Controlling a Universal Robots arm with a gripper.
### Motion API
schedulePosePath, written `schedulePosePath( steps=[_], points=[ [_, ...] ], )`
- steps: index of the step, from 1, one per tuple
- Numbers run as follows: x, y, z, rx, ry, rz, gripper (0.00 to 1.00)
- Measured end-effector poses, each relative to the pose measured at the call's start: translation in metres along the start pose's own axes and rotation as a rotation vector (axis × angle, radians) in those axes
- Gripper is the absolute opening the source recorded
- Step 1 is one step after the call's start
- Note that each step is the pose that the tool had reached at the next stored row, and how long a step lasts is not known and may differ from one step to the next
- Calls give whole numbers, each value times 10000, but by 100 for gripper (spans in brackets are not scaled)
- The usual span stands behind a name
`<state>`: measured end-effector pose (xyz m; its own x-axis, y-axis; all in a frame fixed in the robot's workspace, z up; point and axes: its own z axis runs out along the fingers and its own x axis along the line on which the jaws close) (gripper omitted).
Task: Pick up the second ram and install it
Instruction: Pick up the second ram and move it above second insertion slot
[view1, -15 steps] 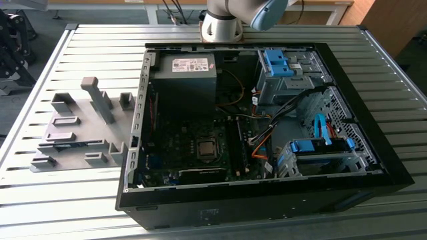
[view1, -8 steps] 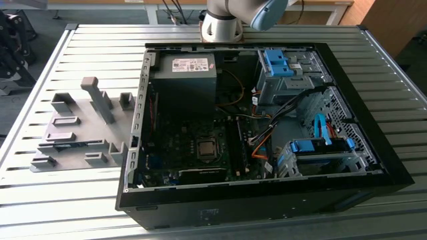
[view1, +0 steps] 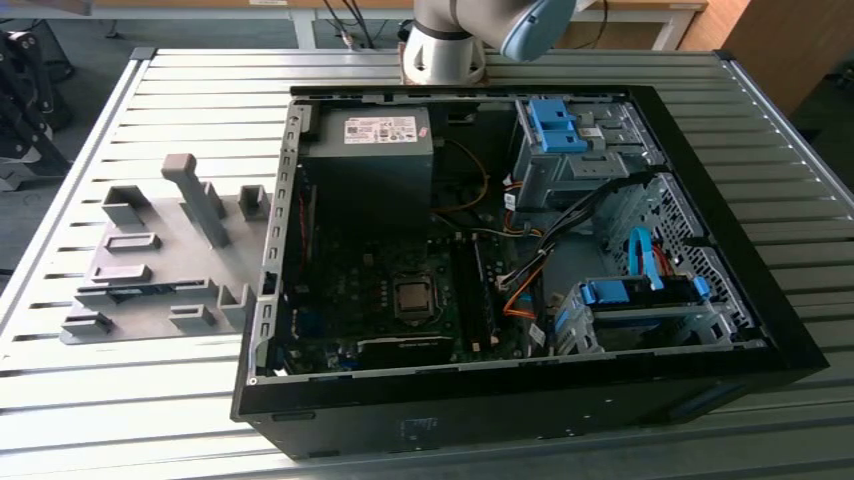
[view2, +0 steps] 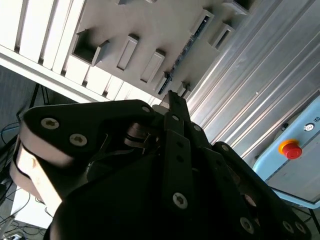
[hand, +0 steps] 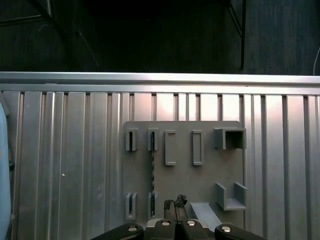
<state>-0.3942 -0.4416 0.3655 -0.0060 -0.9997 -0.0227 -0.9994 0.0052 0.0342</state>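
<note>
The second ram (hand: 152, 172) is a thin dark strip standing on edge in the grey fixture plate (hand: 210, 167), held between two pairs of slotted blocks. In the second wrist view the ram (view2: 184, 52) runs along the plate, well beyond my fingertips. In the exterior view the ram (view1: 134, 290) shows as a bluish strip on the fixture (view1: 154, 225) at that view's left. My gripper (hand: 175, 204) hovers high above the plate's near edge, a little to one side of the ram's line. The gripper (view2: 173, 102) looks shut with nothing in it.
An open black computer case (view1: 747, 300) lies on the slatted metal table (view1: 174, 110), with the motherboard (view1: 387, 270) and its long black slots (view1: 467, 290) exposed. The arm's base (view1: 447, 45) stands behind the case. A red stop button (view2: 290, 149) sits on a blue pendant.
</note>
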Motion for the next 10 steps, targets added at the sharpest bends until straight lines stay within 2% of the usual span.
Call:
schedulePosePath(
  steps=[10],
  points=[
    [0,2,11,5,-1,-22,11]
  ],
)
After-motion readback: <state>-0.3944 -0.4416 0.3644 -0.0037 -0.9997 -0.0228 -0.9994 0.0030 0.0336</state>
